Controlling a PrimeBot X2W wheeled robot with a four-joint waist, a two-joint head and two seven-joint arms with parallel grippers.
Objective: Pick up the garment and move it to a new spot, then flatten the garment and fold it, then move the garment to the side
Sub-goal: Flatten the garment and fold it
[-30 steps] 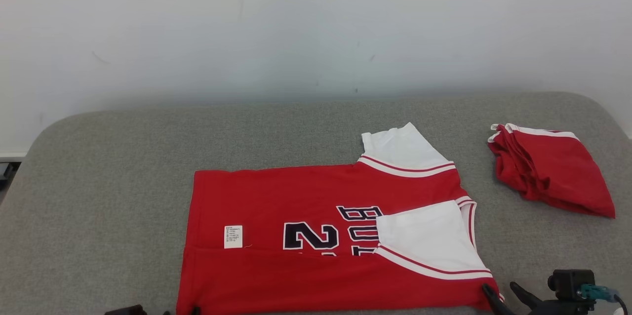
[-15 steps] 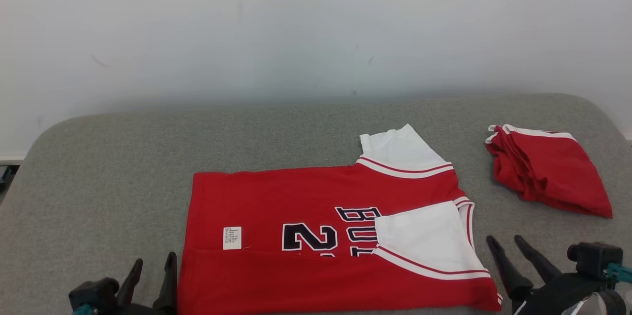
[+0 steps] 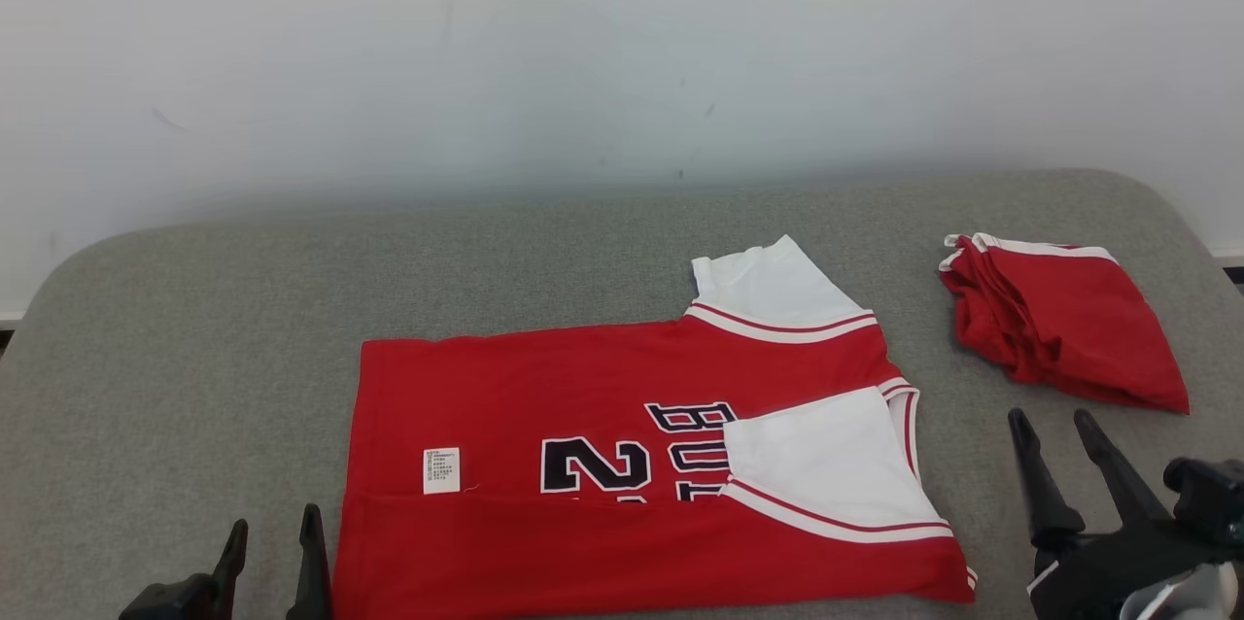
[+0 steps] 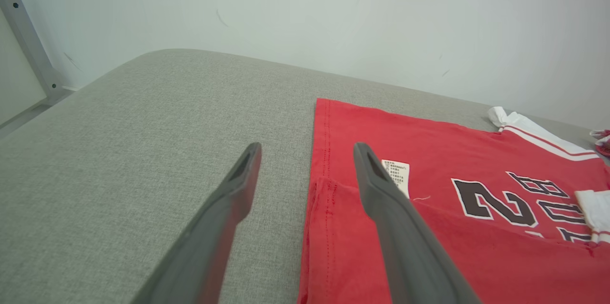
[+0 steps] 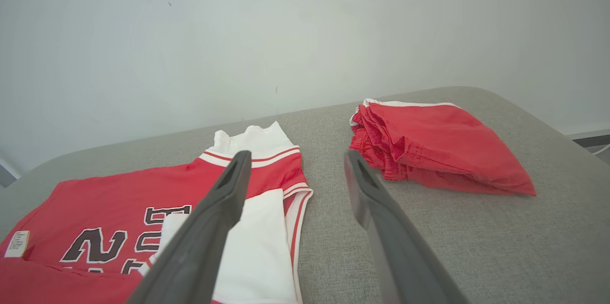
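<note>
The garment (image 3: 544,387) is a red jersey with white sleeves and dark lettering. It lies flat on the grey padded surface (image 3: 194,358), with its near long edge folded up over the body and one white sleeve folded in. My left gripper (image 3: 274,523) stands open just left of its near left corner, holding nothing. In the left wrist view the left edge of the garment (image 4: 429,151) shows between the open fingers. My right gripper (image 3: 1049,418) is open on bare surface right of the collar end. In the right wrist view the right gripper (image 5: 298,156) points between the garment (image 5: 109,199) and a red pile.
A folded pile of red shorts with white trim (image 3: 1069,328) (image 5: 429,146) lies at the right rear. A white wall rises behind the surface, whose corners are rounded. Bare grey fabric stretches to the left and rear.
Both grippers have come up into view and moved away from the jersey's near corners, the right one drawing off to the right. The jersey lies as before; the camera shifted slightly.
</note>
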